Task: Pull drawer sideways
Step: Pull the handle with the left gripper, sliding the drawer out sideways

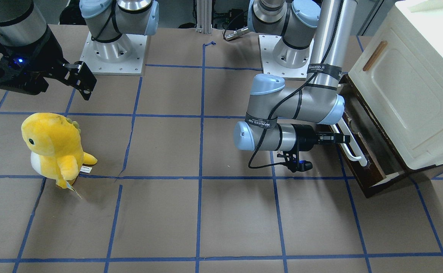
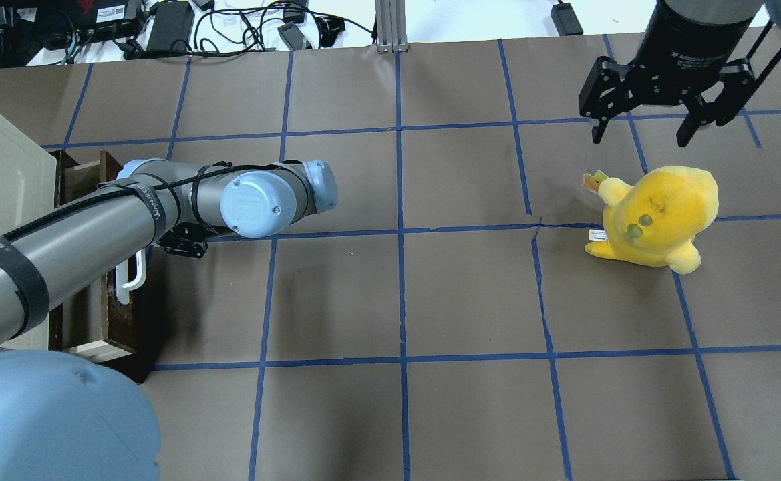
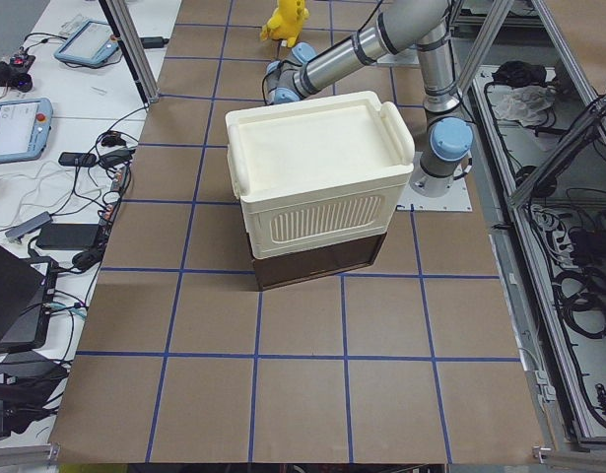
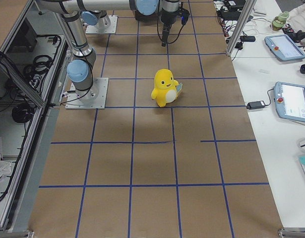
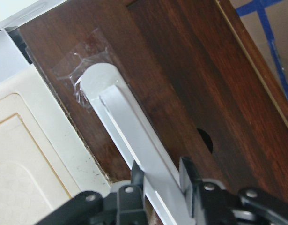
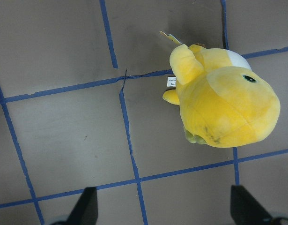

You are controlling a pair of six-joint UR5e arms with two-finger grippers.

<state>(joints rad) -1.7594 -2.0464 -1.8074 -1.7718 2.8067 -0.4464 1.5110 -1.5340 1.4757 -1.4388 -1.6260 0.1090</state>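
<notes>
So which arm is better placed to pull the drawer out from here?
Left. The left gripper looks shut on the white bar handle of the drawer, ready to pull. The right gripper hangs open near the yellow plush toy, far across the table.

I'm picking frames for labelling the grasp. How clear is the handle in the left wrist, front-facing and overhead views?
Left wrist view: handle evenly lit but soft, left gripper blurred at the bottom edge, glare on the tape. Front-facing view: handle sharp, drawer interior shadowed. Overhead view: left arm hides most of the handle.
</notes>
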